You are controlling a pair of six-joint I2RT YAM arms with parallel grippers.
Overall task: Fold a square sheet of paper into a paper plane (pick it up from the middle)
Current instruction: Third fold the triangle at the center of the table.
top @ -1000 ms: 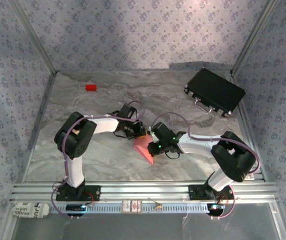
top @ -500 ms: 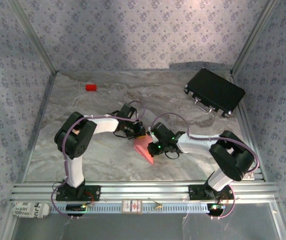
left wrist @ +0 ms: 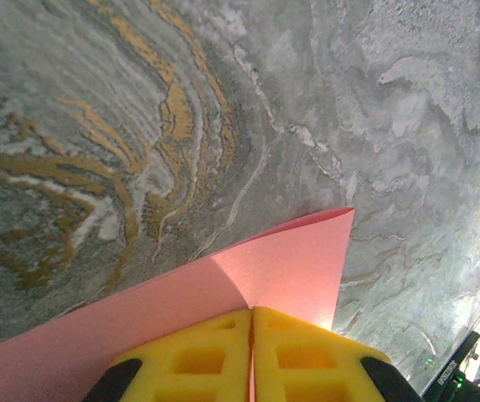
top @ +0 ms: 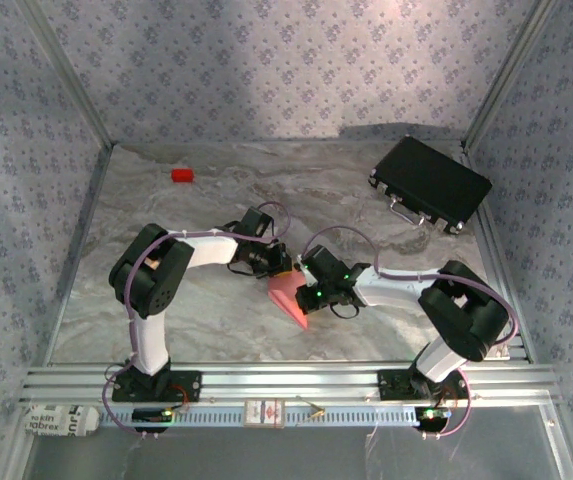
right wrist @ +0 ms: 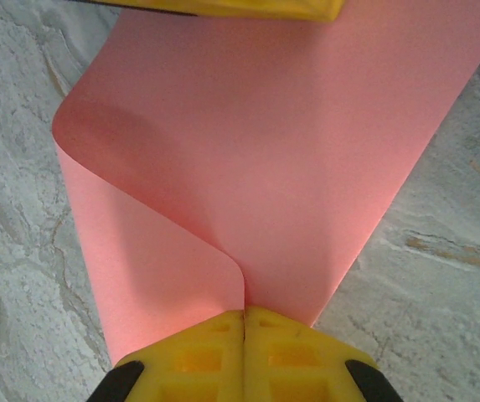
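**1. Salmon-pink paper sheet** (top: 291, 303)
- Location: middle of the marbled tabletop (top: 206, 200), between the two wrists.
- From above, a pointed wedge shows toward the near side. Its far part is covered by the gripper bodies.
- In the right wrist view the sheet is bent over on itself, with a rounded curl at the left. The layers meet at the fingers, and the frame cuts the sheet off at the top and right.
- Whether any crease is pressed sharp, or whether the sheet touches the table, cannot be told.

**2. Left gripper** (left wrist: 252, 339)
- The yellow fingers are pressed together with the sheet pinched between them.
- The bottom edge of the frame cuts off the finger bases.
- One corner of the sheet juts free to the right.

**3. Right gripper** (right wrist: 244, 335)
- The yellow fingers are closed with no gap, clamped on the sheet where the curl turns back.
- A yellow finger of the left gripper lies along the top edge of this view, mostly out of frame, at the sheet's far end.
- From above, a bit of the left gripper's yellow fingers shows at the sheet; the right's are mostly hidden.

**4. Small red block** (top: 182, 175)
- Location: far left of the table, well apart from the sheet.
- It is too small for detail.

**5. Black case** (top: 430, 184)
- Location: far right corner, lying flat, closed and set at an angle.
- The fittings on its near side are hard to make out.

**6. Aluminium rail** (top: 286, 380)
- Location: the near edge, carrying both arm bases.
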